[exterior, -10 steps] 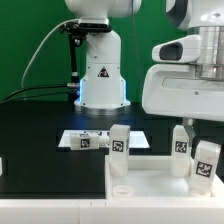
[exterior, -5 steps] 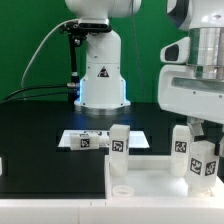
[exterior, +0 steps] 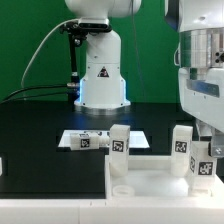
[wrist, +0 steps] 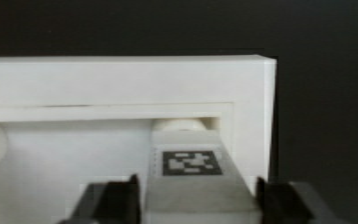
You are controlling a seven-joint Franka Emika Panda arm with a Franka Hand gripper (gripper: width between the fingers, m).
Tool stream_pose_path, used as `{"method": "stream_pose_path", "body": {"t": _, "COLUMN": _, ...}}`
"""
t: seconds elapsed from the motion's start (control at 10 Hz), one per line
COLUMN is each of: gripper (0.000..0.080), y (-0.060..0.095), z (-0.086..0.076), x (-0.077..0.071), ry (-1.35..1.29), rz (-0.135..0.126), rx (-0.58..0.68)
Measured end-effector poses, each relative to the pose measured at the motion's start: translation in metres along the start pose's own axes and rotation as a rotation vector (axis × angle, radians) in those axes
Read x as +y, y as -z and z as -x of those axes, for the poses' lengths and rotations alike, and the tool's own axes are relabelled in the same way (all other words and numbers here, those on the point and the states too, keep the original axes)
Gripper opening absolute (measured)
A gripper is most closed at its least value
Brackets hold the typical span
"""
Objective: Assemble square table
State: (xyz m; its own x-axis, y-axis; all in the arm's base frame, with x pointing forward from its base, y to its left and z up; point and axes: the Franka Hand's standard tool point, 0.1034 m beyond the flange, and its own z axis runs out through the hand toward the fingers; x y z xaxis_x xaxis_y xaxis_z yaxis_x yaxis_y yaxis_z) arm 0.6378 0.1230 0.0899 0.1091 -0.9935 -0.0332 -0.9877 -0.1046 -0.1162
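The white square table top [exterior: 150,172] lies at the front of the black table; it also shows in the wrist view [wrist: 123,80]. Three chunky white tagged legs stand on it: one at the exterior view's left [exterior: 119,143], one further back [exterior: 181,140], and one at the front right [exterior: 203,168]. My gripper [exterior: 206,148] is down over the front right leg. In the wrist view the gripper [wrist: 197,200] has a dark finger [wrist: 119,200] pressed against each side of that tagged leg [wrist: 194,165]. It looks shut on it.
The marker board [exterior: 85,138] lies flat behind the table top. The big white robot base [exterior: 102,70] stands at the back with cables on its left. A small white part [exterior: 2,165] shows at the exterior view's left edge.
The gripper body has turned in place, now standing upright over the front right leg. That leg went from tilted to upright.
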Motion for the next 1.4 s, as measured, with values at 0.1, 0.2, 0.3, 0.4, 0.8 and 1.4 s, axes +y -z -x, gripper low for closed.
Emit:
{"method": "stream_pose_path", "body": {"t": 0.1, "gripper": 0.0509, "y": -0.001, "z": -0.001, "x": 0.000, "ry": 0.106, "rz": -0.008, "rx": 0.012}}
{"method": "stream_pose_path", "body": {"t": 0.2, "gripper": 0.0619, "y": -0.001, "z": -0.006, "x": -0.006, "ry": 0.299, "rz": -0.063, "rx": 0.037}}
{"method": "stream_pose_path", "body": {"t": 0.3, "gripper": 0.0619, "y": -0.002, "z": -0.010, "x": -0.008, "ry": 0.488, "rz": -0.089, "rx": 0.057}}
{"method": "stream_pose_path", "body": {"t": 0.4, "gripper": 0.0641, "y": -0.003, "z": -0.007, "x": -0.007, "ry": 0.578, "rz": -0.082, "rx": 0.063}}
{"method": "stream_pose_path", "body": {"t": 0.8, "gripper": 0.0649, "y": -0.003, "z": -0.012, "x": -0.007, "ry": 0.892, "rz": -0.063, "rx": 0.087}}
{"method": "stream_pose_path", "body": {"t": 1.4, "gripper": 0.0404, "y": -0.001, "z": -0.014, "x": -0.007, "ry": 1.099, "rz": 0.004, "rx": 0.086}}
